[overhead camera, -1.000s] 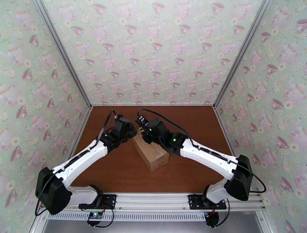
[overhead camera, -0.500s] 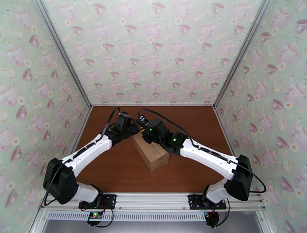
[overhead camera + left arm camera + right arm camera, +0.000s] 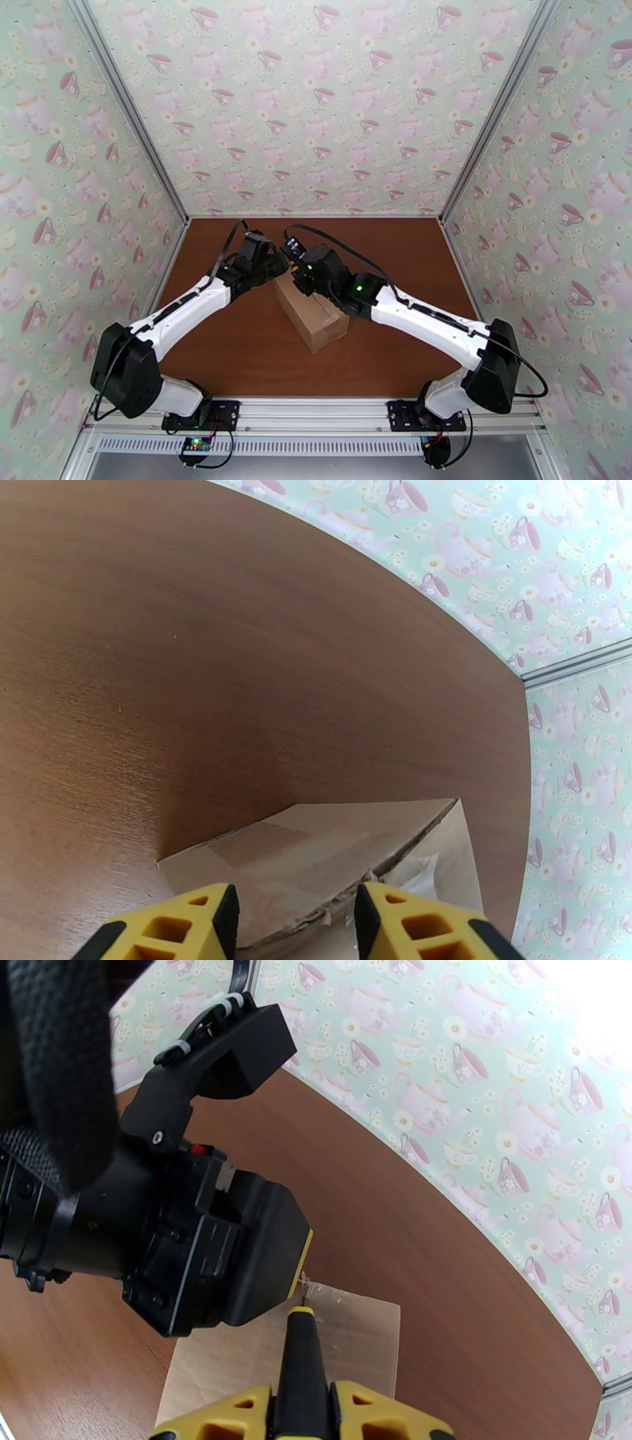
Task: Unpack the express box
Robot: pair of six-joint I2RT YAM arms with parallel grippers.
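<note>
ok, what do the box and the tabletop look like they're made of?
The express box: plain brown cardboard with a matte finish. In the left wrist view its torn edge looks ragged and fibrous, so it is probably corrugated.
The table: reddish-brown with visible wood grain and a faint sheen. It could be solid wood, veneer or laminate; the look leaves that open.

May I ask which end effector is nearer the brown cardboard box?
Left: the left end effector straddles a flap edge of the brown cardboard box; the right end effector hangs above, holding a black tool.
</note>
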